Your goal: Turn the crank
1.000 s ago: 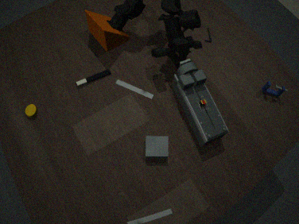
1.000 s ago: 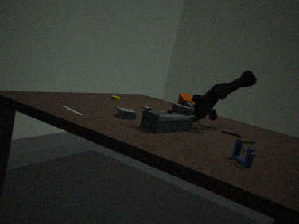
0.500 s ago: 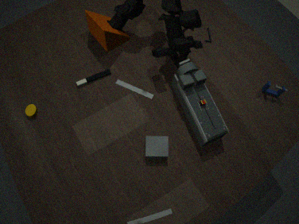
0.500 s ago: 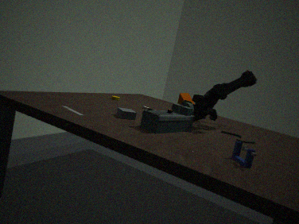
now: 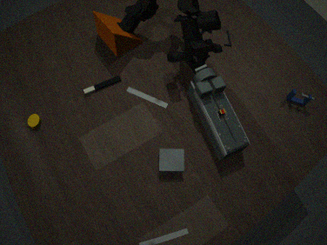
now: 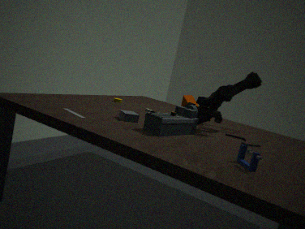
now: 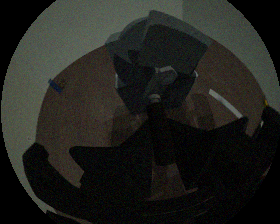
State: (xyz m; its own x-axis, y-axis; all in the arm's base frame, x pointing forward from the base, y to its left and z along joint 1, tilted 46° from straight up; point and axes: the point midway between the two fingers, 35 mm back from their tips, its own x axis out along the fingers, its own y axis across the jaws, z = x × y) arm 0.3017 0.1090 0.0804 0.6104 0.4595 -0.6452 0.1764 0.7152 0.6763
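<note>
The grey machine (image 5: 232, 134) (image 6: 170, 126) (image 7: 175, 45) stands on the table with its crank end toward the arm. On its top slot, a small red pointer (image 5: 223, 111) shows beside a yellow, brass-like spot. They look close together, but the frame is too dark and coarse to tell whether they are exactly level. My gripper (image 5: 196, 64) (image 7: 155, 121) is at the crank end, shut on the dark crank handle (image 7: 160, 142), which stands between its fingers in the wrist view. The handle is hidden by the gripper in the top view, and the pointer cannot be made out in the wrist view.
An orange wedge (image 5: 104, 30) (image 6: 189, 101) lies near the arm. A blue bracket (image 5: 298, 100) (image 6: 247, 164) (image 7: 55, 85) stands off the machine's other side. A grey block (image 5: 171, 160) (image 6: 128, 116), a white strip (image 5: 147, 97), a black-and-white stick (image 5: 106, 83) and a yellow disc (image 5: 33, 120) also lie about.
</note>
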